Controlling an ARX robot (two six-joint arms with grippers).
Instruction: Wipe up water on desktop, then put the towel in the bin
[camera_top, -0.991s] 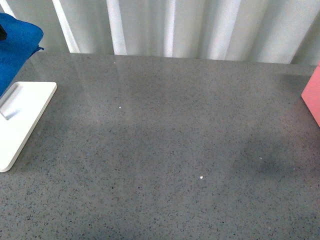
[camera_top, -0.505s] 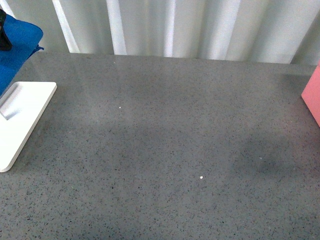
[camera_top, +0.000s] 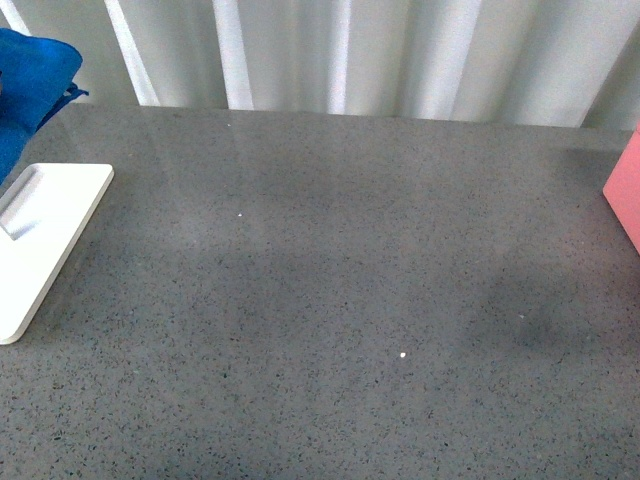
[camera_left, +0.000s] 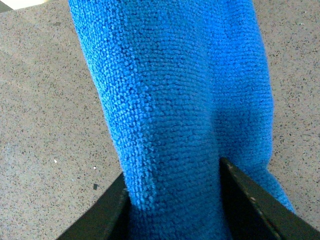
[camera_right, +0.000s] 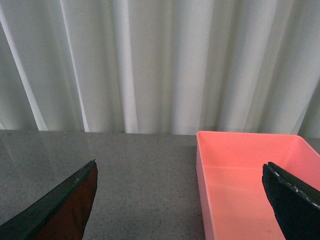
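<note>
While the left gripper (camera_left: 174, 172) is still closing on the towel (camera_left: 175, 90), which hangs over the far left corner of the worktop (camera_top: 330, 260), no wiping looks done yet: tiny white drops (camera_top: 403, 354) glint near the middle and toward the far edge. The right gripper (camera_right: 180, 167) hovers empty, jaws wide apart, facing the pink bin (camera_right: 245, 175) at the right edge. Left to do, I judge: wipe each drop, then carry the towel across to the bin.
</note>
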